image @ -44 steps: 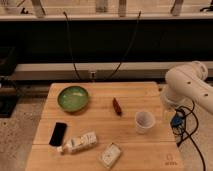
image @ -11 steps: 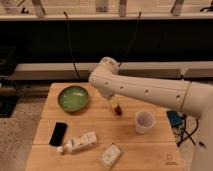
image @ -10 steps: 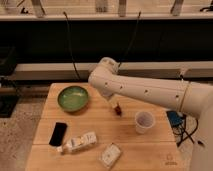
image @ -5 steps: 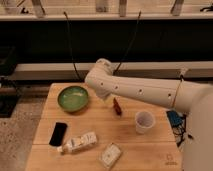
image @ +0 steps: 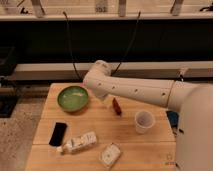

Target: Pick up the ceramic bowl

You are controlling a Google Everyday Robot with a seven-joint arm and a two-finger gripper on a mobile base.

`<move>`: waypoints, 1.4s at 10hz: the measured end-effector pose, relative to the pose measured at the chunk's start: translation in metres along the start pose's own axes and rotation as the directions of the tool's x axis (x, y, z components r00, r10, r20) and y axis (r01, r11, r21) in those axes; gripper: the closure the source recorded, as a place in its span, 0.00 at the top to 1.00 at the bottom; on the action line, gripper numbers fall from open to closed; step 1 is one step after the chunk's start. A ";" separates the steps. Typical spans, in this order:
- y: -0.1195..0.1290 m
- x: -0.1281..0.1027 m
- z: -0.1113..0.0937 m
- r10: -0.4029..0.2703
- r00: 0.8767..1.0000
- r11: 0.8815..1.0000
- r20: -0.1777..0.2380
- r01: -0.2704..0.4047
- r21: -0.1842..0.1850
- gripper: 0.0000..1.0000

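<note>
The ceramic bowl (image: 73, 98) is round, shallow and glossy green, and sits at the back left of the wooden table (image: 125, 145). My white arm (image: 145, 91) reaches in from the right across the table. Its rounded end, with the gripper (image: 101, 95), hangs just right of the bowl's rim and slightly above it. The gripper is mostly hidden under the arm's end. Nothing shows in its hold.
A small white cup (image: 144, 121) stands at the right. A red-brown oblong item (image: 116, 106) lies under the arm. A black phone (image: 58, 133), a white bottle lying down (image: 79, 142) and a white packet (image: 110, 154) lie along the front. Black cables hang behind the table.
The arm has swung from the table's right side across to the left, and its end has crept closer to the bowl. The bowl and other items have not moved.
</note>
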 end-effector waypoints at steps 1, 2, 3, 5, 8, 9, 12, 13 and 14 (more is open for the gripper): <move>-0.001 -0.001 0.004 -0.010 1.000 1.000 0.004 0.010 -0.002 0.80; -0.003 -0.002 0.006 -0.019 1.000 1.000 0.007 0.019 -0.003 0.80; -0.007 -0.006 0.010 -0.032 0.999 0.999 0.014 0.032 -0.005 0.80; -0.012 -0.010 0.017 -0.051 0.998 0.999 0.022 0.051 -0.007 0.80; -0.018 -0.018 0.031 -0.088 0.995 0.996 0.040 0.089 -0.022 0.80; -0.022 -0.022 0.035 -0.102 0.994 0.994 0.046 0.103 -0.023 0.80; -0.026 -0.027 0.044 -0.127 0.990 0.991 0.062 0.130 -0.034 0.80; -0.025 -0.029 0.052 -0.139 0.988 0.989 0.073 0.142 -0.044 0.80; -0.026 -0.033 0.059 -0.147 0.986 0.987 0.082 0.152 -0.049 0.80</move>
